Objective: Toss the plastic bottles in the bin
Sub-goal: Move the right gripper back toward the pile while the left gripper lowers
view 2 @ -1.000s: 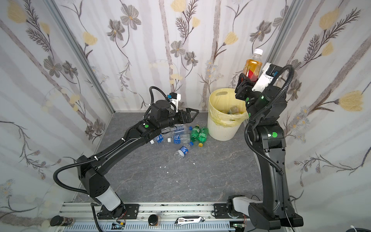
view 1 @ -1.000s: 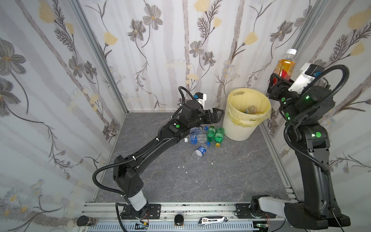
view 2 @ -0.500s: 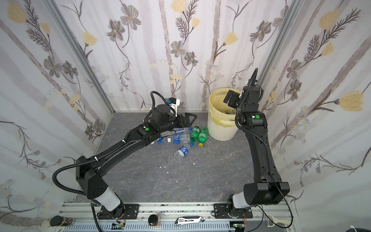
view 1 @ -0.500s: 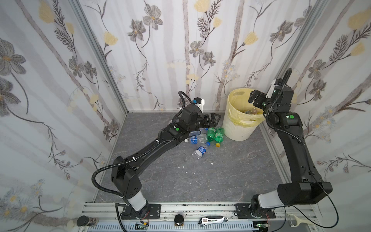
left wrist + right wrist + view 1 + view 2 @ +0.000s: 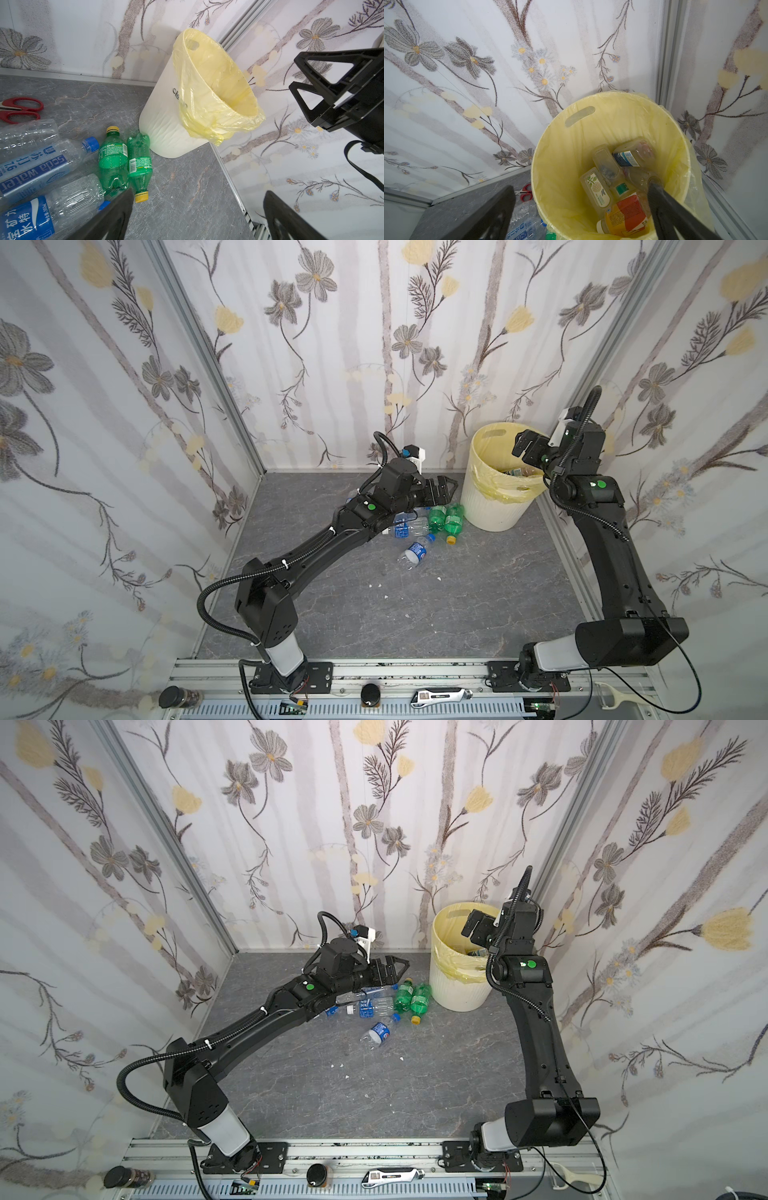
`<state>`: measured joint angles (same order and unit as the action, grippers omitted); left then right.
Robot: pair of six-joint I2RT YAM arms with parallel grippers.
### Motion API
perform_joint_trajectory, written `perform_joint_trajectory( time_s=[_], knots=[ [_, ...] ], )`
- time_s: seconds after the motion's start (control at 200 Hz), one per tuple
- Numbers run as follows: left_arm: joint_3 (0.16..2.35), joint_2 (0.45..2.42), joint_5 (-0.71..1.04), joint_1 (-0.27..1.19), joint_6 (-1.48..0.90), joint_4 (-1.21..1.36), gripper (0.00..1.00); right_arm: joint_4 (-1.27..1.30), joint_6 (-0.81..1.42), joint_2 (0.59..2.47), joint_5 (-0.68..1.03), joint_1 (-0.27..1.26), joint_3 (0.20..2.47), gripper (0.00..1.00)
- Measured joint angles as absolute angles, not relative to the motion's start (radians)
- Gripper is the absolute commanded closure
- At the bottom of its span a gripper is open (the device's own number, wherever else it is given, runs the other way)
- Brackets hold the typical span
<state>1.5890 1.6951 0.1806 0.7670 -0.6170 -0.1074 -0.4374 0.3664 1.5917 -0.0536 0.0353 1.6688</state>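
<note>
Right wrist view looks down into the bin [image 5: 566,158], where an orange-labelled bottle [image 5: 626,214] lies at the bottom among several clear bottles [image 5: 606,166]. The bin is white, lined with a yellow bag [image 5: 218,87], and stands in the far right corner of the grey floor [image 5: 415,605]. Just beside its base two green bottles [image 5: 113,160] lie side by side, touching. Blue-labelled bottles [image 5: 37,168] lie next to them on the side away from the bin, and one small bottle [image 5: 415,551] lies a little apart, nearer the front. The right gripper [image 5: 524,445] hangs over the bin's mouth, jaws wide apart and holding nothing. The left gripper [image 5: 444,488] hovers above the pile near the bin, jaws likewise apart and empty. Red scissors [image 5: 19,110] lie on the floor near the back wall, beyond the pile.
</note>
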Motion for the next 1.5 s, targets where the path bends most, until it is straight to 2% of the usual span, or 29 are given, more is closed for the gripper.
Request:
perform_joint_trajectory(
  time_s=[0.38, 0.934, 1.204, 1.499],
  knots=[
    [1.513, 1.697, 0.173, 0.762, -0.636, -0.108, 0.0, -0.404, 0.384, 1.507, 0.005, 0.087, 1.575, 0.0],
    [1.184, 1.554, 0.139, 0.753, -0.575, -0.107, 0.0, -0.391, 0.382, 1.427, -0.01, 0.362, 1.24, 0.0],
    [1.091, 1.534, 0.099, 0.753, -0.463, -0.103, 0.0, -0.361, 0.412, 1.424, -0.015, 0.513, 1.075, 0.0],
    [1.021, 1.569, 0.082, 0.753, -0.383, -0.101, 0.0, -0.281, 0.468, 1.385, -0.002, 0.556, 0.894, 0.0]
  ],
)
